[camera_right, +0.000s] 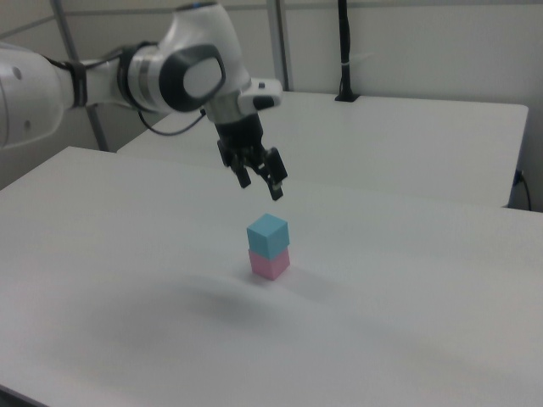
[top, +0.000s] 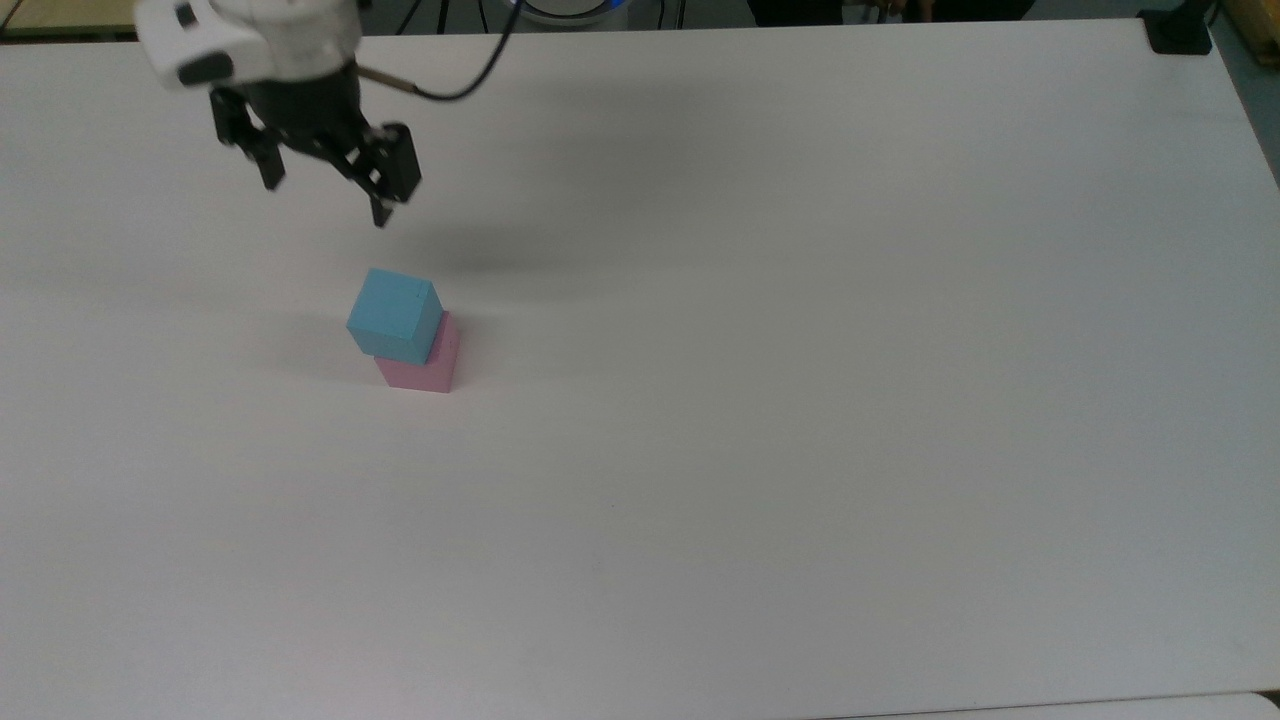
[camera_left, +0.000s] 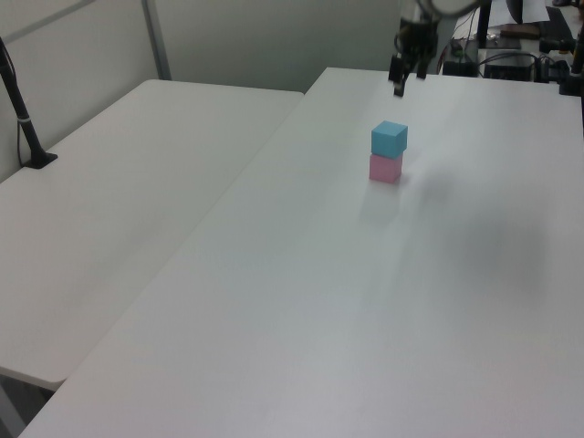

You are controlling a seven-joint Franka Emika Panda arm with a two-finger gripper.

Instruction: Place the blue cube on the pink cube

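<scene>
The light blue cube (top: 395, 314) (camera_left: 389, 138) (camera_right: 268, 234) rests on top of the pink cube (top: 424, 370) (camera_left: 384, 169) (camera_right: 270, 264), slightly offset toward the top view's left. Both stand on the white table (top: 800, 400). My gripper (top: 325, 200) (camera_left: 409, 82) (camera_right: 260, 188) hangs open and empty in the air well above the stack, apart from both cubes. In the top view it sits up and to the left of the blue cube.
A black cable (top: 470, 80) trails from the wrist. A second white table (camera_left: 119, 182) adjoins in the left view, with a black post (camera_left: 23, 119) on it. A dark clamp base (top: 1180, 30) sits at the top view's far right corner.
</scene>
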